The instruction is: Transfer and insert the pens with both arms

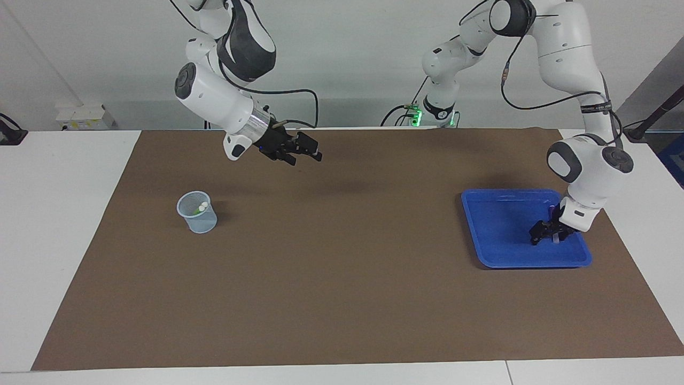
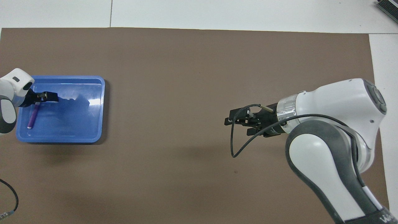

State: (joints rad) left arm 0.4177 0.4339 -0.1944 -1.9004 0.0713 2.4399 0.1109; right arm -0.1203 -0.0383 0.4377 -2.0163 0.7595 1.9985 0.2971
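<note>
Two arms, one blue tray (image 1: 497, 251), one purple pen (image 2: 33, 115), one cup (image 1: 199, 216) (two pale pen ends inside).

In the facing view I read 1 brown mat (image 1: 342, 278) covering the white table (image 1: 64, 214). 1 blue tray (image 1: 497, 230) sits on it at 3 o'clock from centre. 1 translucent cup (image 1: 199, 216) stands upright at 9 o'clock.

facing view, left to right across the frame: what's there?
Translucent cup holding two pens → right pincer, raised over the mat → blue tray → left pincer, down in the tray at the purple pen.
</note>
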